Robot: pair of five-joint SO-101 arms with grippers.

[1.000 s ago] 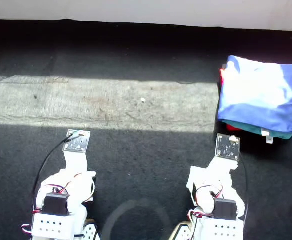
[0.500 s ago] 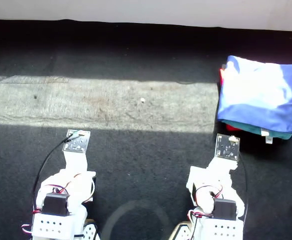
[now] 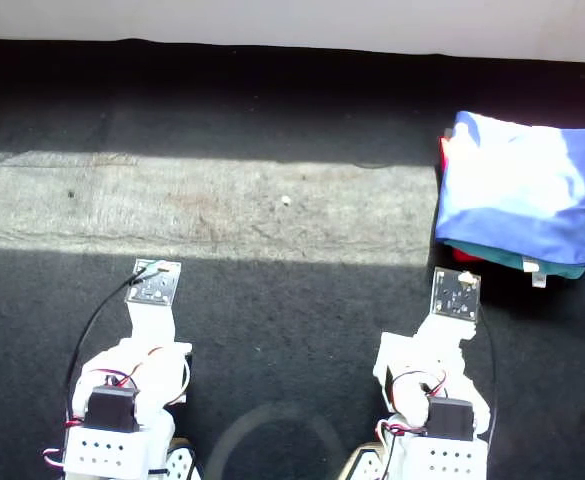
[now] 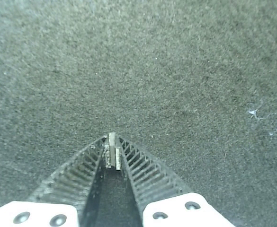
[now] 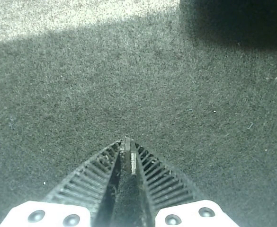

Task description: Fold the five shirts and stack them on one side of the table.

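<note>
A stack of folded shirts [image 3: 525, 198] lies at the right side of the table, a blue one on top, with teal [image 3: 547, 267] and red [image 3: 444, 150] edges showing beneath. Both arms are drawn back at the near edge. My left gripper [image 4: 112, 150] is shut, its tips meeting over bare dark felt; from above its arm [image 3: 147, 320] sits at the lower left. My right gripper [image 5: 128, 153] is also shut with nothing in it, and its arm [image 3: 450, 320] sits just below the stack's near left corner.
The table [image 3: 272, 300] is covered in dark felt, with a bright band of sunlight [image 3: 202, 205] across its middle. A small white speck [image 3: 285, 201] lies in that band. A pale wall runs along the far edge.
</note>
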